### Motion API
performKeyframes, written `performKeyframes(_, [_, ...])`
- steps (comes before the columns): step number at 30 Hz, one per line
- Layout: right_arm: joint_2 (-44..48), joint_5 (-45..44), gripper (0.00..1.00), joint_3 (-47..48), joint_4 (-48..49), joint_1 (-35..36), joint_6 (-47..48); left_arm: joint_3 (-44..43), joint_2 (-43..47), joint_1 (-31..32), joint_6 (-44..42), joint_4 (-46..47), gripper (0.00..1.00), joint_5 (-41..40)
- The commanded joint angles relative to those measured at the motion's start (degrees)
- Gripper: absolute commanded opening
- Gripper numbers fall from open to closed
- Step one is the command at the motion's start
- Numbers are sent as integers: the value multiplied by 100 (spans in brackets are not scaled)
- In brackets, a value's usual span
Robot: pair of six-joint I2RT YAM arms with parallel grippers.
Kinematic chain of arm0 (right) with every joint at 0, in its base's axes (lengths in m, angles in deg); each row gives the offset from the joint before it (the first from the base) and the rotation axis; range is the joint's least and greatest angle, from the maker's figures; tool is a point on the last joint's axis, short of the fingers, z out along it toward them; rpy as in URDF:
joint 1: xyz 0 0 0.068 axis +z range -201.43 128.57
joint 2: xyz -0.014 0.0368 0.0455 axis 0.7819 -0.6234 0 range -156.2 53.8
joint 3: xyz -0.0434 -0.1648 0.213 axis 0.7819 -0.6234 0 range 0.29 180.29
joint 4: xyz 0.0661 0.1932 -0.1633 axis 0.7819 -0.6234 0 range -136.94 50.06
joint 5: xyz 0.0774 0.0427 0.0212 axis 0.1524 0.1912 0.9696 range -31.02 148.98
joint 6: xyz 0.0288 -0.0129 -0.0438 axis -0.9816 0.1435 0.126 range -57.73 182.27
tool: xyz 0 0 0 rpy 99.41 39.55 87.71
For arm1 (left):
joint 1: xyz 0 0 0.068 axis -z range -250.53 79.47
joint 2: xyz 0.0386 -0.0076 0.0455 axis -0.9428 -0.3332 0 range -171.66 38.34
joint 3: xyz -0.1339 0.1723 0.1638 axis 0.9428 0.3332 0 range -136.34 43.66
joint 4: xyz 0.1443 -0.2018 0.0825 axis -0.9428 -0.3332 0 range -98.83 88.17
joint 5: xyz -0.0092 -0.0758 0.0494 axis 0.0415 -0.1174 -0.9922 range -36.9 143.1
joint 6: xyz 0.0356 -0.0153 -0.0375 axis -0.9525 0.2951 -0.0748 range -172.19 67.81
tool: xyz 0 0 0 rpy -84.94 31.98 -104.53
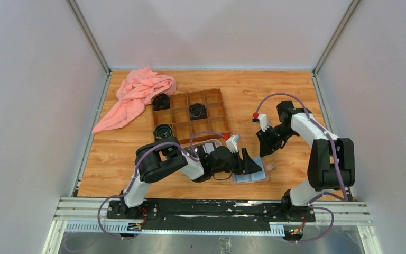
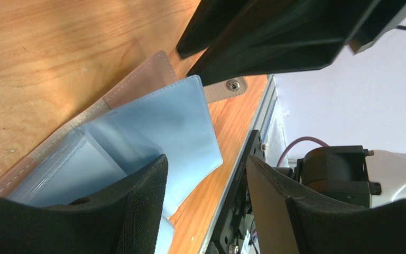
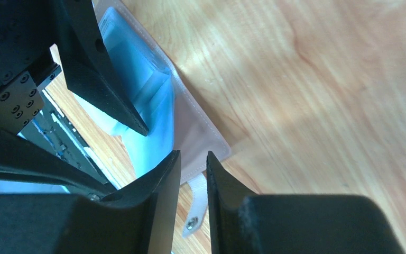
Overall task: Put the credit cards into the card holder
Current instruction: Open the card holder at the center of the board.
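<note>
1. Card holder (image 1: pixel 254 178) lies spread open with its pale-blue pockets up. Its long axis runs 9-to-3, close to the counter's (image 1: pixel 275 100) 6 o'clock edge.
2. Left fingers (image 2: pixel 137 211), moderately parted and empty, are right over it, so this arm is nearer.
3. Right fingers (image 3: pixel 158 201), narrowly gapped and empty, sit at its 1 o'clock, by the snap strap (image 2: pixel 231 87).
4. No credit cards show in any view. Bare wood lies toward 12 o'clock.

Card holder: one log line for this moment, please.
card holder open on table | left gripper open over it | right gripper narrowly open, empty

Left gripper (image 2: pixel 206 164) spread wide; right gripper (image 3: pixel 193 156) apparently barely parted.
</note>
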Motion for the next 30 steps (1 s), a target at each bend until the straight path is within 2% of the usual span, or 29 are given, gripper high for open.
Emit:
performKeyframes(1, [552,2,30,1,75,-318,56,-65,-163,18,-122,29,62,-51])
performKeyframes(7, [1451,257,32,-98,137,-803,219,-71,-188,21,-108,28,62,-95])
performKeyframes(17, [2717,1264,32,-350,37,-1015,955,-97,-203,19,-93,28,62,-100])
performKeyframes(21, [2999,1662,32,-395,-273,-1016,1479,-106,-217,18,-83,28,62,-114])
performKeyframes(28, [3296,2356,30,-488,-1289,-1025,2945,-150,-246,14,-19,20,62,-113])
performKeyframes(30, [3319,2350,25,-560,-1401,-1025,3155,-146,-241,9,-10,20,62,-119])
